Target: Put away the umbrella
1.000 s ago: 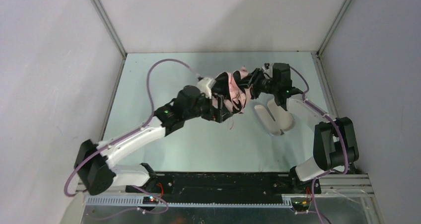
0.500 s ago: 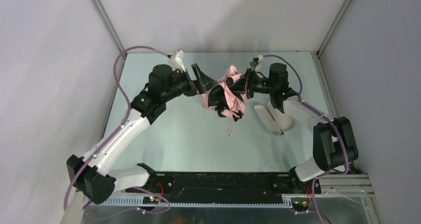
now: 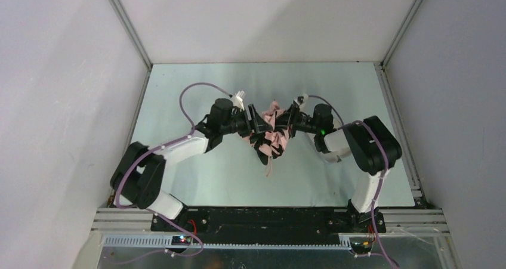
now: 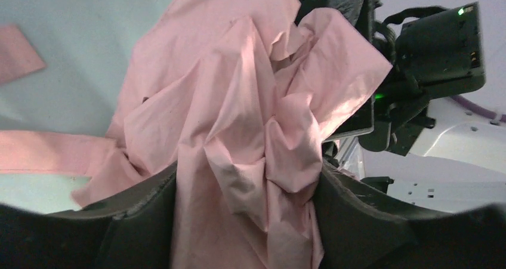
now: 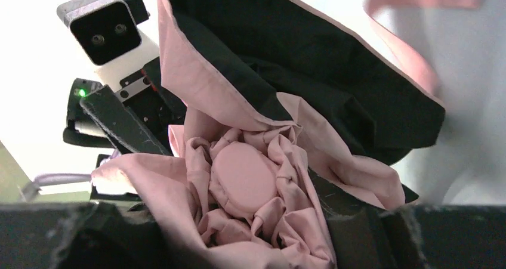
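**Status.** Over the middle of the table (image 3: 197, 84), the umbrella (image 3: 273, 135) hangs between the two arms, clear of the surface except for its closing strap (image 3: 270, 166), which trails down toward the table. The umbrella is collapsed but not tidied. The canopy is loose and bunched, not wound round the shaft, and the strap is not fastened. It is not in any case or holder in these views. In my judgement the task is at an early-to-middle stage: gathering the fabric, wrapping, strapping and stowing are all left to do.

**Condition of item.** The thin pale pink fabric is heavily creased and folds over itself. A broad flap shows the black underside in the right wrist view. Rib tips and the handle's end can be made out.

**Left end effector** (image 4: 244, 182). The fingers stand fairly wide apart. A thick bunch of canopy fills the gap and touches both inner faces, so it has hold of the fabric. I cannot tell how firm the grip is.

**Right end effector** (image 5: 238, 212). It is partly closed and clamps the handle end.

**Handle end** (image 5: 241, 179). The handle end is a round pink disc ringed by puckered fabric, and it sits between the right fingers.
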